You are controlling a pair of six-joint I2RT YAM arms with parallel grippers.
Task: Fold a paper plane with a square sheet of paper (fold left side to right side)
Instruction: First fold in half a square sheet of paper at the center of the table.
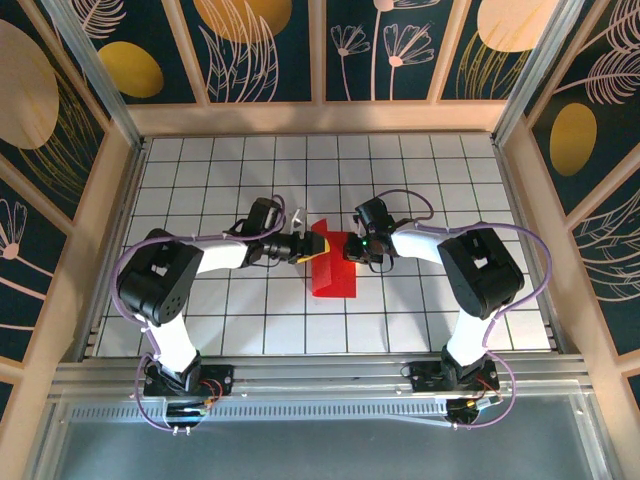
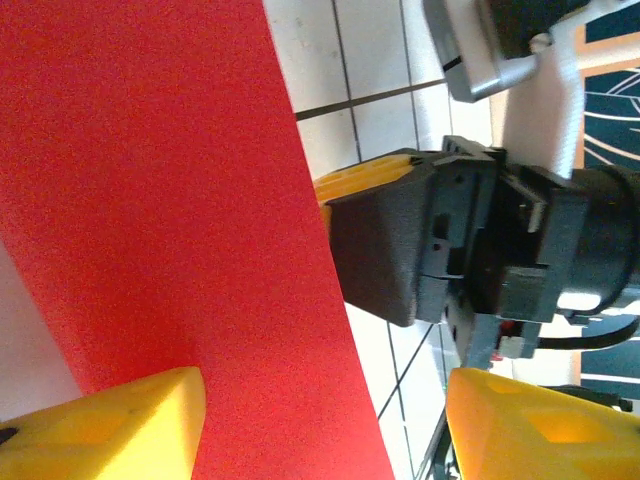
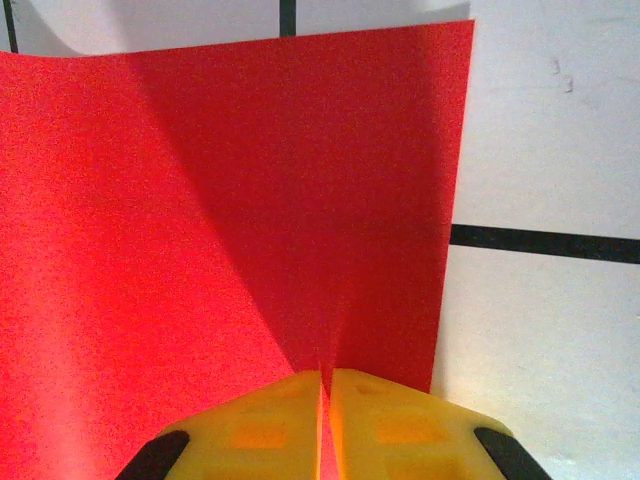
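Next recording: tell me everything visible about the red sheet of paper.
The red sheet of paper is thin, plain, bright and unmarked, with straight edges and a sharp corner. It sits midway across the white gridded table between the arms. Its right part looks flat, and its left part is lifted and bowed, shading itself. The right gripper is shut on one edge. The left gripper stands open beside it; whether its fingers touch the paper is unclear.
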